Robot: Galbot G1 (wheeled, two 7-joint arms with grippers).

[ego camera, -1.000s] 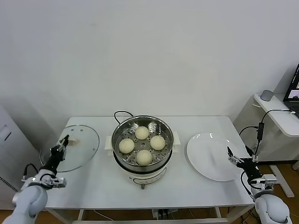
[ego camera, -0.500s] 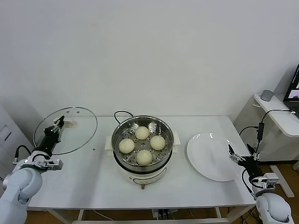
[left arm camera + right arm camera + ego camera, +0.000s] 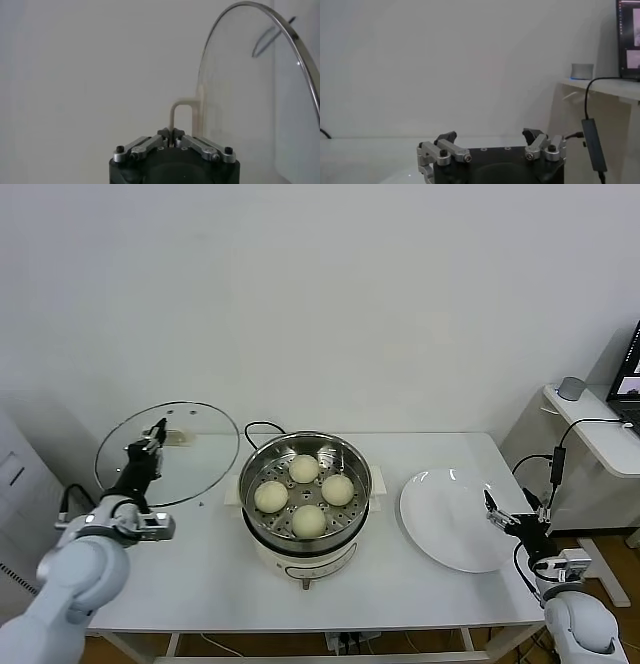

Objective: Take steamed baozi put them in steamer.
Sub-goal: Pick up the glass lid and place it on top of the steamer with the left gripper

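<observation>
A: Nearest first. Left gripper off the table's left edge, raised, clenched on the cream handle of the glass lid. In the wrist view the fingertips pinch the handle's thin bar.

B: Lid's attitude?

A: Roughly level, clear of the table, left of the steamer and not touching it. Likely held by the handle so the glass stays free and can be lowered rim-first over the pot.

B: Right side?

A: Right gripper low at the near right rim of the white plate, jaws released, grasping nothing. Plate is bare. My guess: that arm is idle here, parked out of the way.

B: The baozi?

A: All four steamed baozi sit on the perforated tray inside the steamer, mid-table, spaced apart so none presses on another. Black cord trails off behind the pot toward the far edge.

B: Stage, then?

A: Loading looks complete; covering the pot seems the step in hand.
</observation>
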